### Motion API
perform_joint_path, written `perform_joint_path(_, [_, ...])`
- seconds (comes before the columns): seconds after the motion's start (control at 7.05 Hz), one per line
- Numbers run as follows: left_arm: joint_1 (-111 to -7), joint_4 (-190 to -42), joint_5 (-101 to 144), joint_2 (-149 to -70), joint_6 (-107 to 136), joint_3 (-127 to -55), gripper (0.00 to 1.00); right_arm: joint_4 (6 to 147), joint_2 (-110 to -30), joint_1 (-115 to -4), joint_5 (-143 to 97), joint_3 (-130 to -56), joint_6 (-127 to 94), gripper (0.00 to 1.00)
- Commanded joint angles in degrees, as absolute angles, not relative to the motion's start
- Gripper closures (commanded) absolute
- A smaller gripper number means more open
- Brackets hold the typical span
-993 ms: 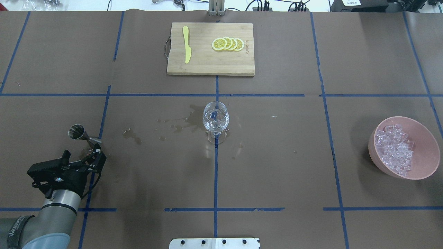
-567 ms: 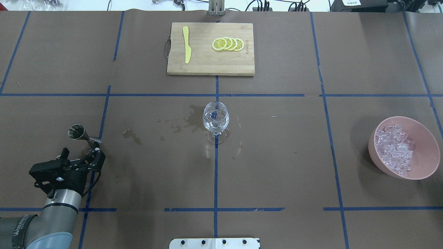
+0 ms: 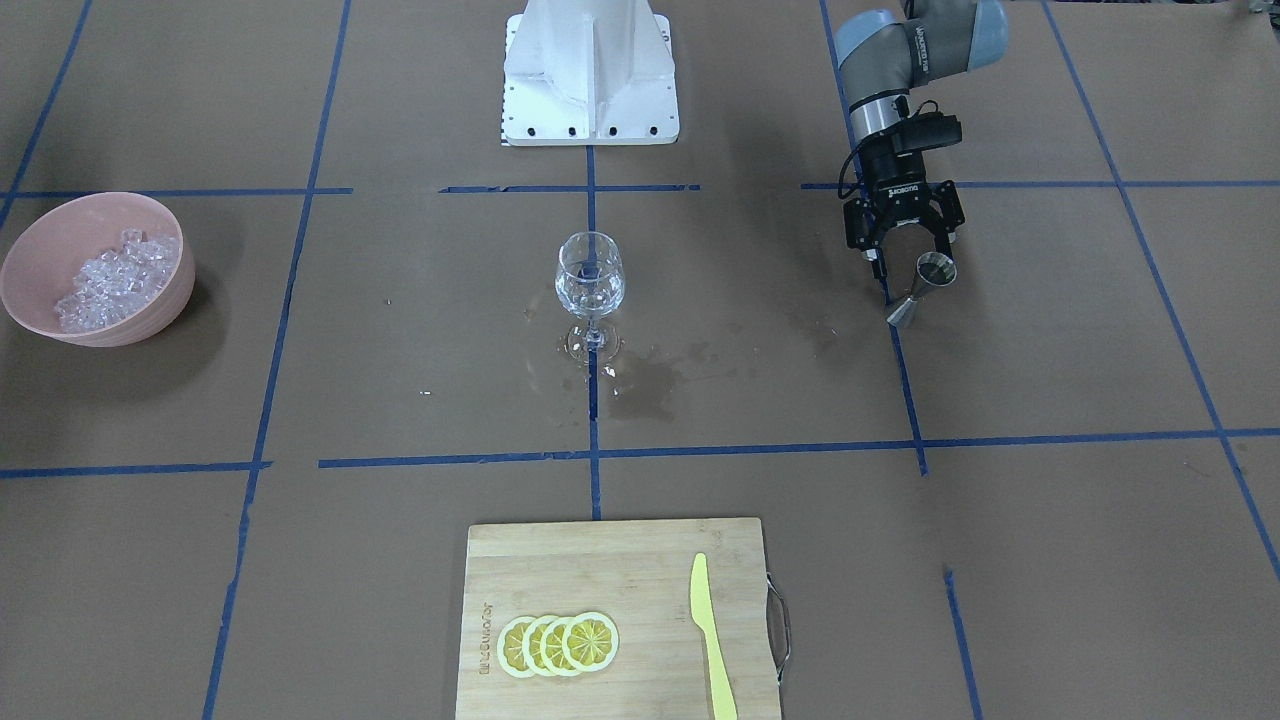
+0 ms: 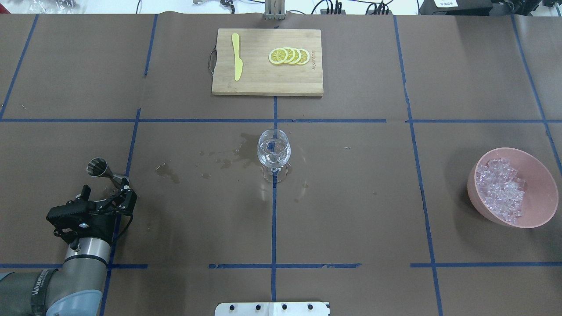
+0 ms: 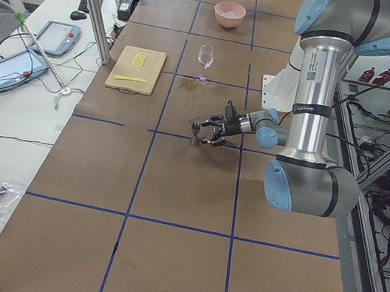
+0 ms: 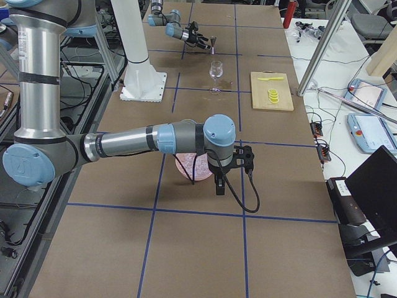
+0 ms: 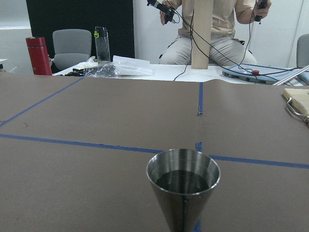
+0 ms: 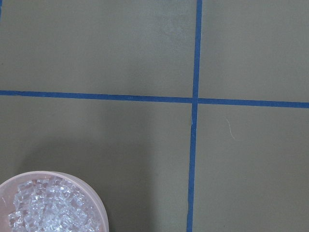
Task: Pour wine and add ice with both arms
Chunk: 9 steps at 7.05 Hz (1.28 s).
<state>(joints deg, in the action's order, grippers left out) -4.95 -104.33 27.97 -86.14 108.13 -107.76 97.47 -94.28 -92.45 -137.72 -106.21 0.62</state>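
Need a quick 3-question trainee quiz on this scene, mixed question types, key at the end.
1. True or false: the yellow knife lies in the pink bowl.
2. What stands on the table just ahead of the left tool? A) a metal jigger B) a bottle C) a spoon
3. Fill in: the pink bowl holds a heap of ____.
Key: 1 false, it lies on the cutting board; 2 A; 3 ice.
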Motion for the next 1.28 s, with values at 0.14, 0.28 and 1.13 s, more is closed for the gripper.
perform_joint_path(0.14, [-7.72, -104.33, 27.95, -87.89, 107.32, -106.44, 0.04, 97.56, -94.31, -92.46, -137.81, -106.17, 0.62, 0.00])
perform_joint_path(0.28, [-8.43, -104.33, 27.95, -87.89, 107.14, -105.74, 0.04, 97.56, -94.31, -92.46, -137.73, -106.17, 0.62, 0.00])
perform_joint_path(1.13, [-8.96, -104.41, 27.95, -91.14, 107.14, -102.48, 0.34, 97.47, -94.13, -92.46, -137.81, -106.17, 0.62, 0.00])
